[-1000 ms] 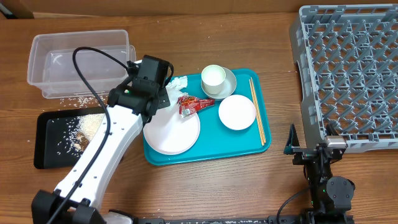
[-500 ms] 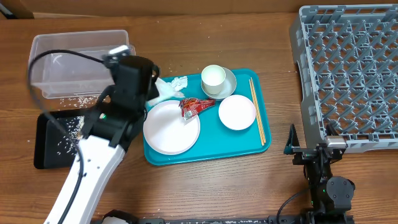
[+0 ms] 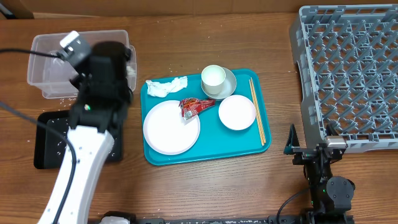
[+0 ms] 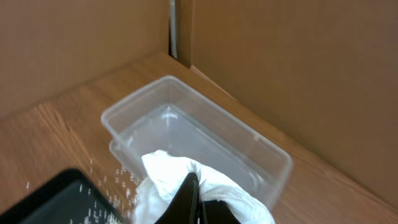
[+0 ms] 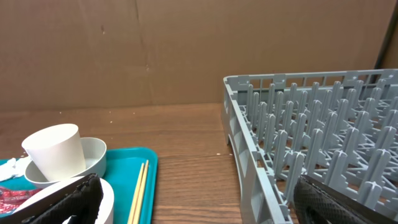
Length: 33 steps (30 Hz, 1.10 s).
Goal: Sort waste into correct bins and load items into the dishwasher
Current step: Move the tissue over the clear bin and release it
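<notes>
My left gripper [image 4: 198,180] is shut on a crumpled white napkin [image 4: 168,168], just in front of the clear tub [image 4: 205,130]. In the overhead view my left arm [image 3: 102,62] covers the right end of that tub [image 3: 46,46]. A second white napkin [image 3: 165,87] and the red wrapper [image 3: 194,106] lie on the teal tray [image 3: 217,142] with the plate [image 3: 169,129], bowl [image 3: 237,112], cup on saucer [image 3: 212,77] and chopsticks [image 3: 257,111]. The black tray [image 3: 46,140] holds rice grains. My right gripper [image 5: 202,199] is open and empty beside the grey rack [image 3: 348,74].
Loose rice grains lie on the table between the tub and the black tray [image 4: 56,199]. Brown cardboard walls stand behind the tub. The right wrist view shows the cup [image 5: 56,149], the chopsticks [image 5: 140,193] and the rack's near wall [image 5: 249,143].
My left arm has swung left from the teal tray's upper left corner to over the clear tub, carrying a white napkin. Another napkin stays on the tray. The right arm has not moved.
</notes>
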### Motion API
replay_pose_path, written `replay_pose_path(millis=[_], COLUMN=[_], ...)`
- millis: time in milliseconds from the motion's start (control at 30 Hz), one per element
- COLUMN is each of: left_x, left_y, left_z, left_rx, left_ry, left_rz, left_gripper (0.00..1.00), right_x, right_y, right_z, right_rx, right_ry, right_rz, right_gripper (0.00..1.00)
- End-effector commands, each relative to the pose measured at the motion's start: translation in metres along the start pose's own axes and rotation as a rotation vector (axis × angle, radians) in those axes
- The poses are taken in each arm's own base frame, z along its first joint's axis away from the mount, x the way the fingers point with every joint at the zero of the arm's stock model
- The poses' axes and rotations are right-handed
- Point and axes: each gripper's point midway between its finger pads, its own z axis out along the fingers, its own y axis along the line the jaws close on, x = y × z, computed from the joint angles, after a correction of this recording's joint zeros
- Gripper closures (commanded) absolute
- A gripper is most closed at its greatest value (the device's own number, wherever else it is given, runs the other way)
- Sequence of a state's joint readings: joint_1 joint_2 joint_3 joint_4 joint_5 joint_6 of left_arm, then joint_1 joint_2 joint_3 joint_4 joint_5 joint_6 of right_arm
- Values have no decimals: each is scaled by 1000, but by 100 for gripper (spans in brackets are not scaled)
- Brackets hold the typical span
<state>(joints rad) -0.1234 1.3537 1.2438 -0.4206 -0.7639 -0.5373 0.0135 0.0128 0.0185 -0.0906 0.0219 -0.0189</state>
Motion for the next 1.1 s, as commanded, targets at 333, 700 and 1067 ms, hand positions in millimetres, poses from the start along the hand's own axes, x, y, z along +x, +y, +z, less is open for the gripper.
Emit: replay_pose_path(millis=[333, 700, 1067], left_x=[11, 17, 41], left_y=[14, 14, -7], left_z=[111, 109, 28], left_rx=[122, 178, 470], left_ry=[90, 139, 376], left_rz=[120, 117, 123], left_gripper=[77, 22, 25], right_x=[1, 1, 1], right_y=[0, 0, 0], right_z=[0, 0, 0], right_rx=[-3, -3, -3], right_ry=[-7, -7, -7], right_rz=[0, 0, 0], right_gripper=[0, 0, 0])
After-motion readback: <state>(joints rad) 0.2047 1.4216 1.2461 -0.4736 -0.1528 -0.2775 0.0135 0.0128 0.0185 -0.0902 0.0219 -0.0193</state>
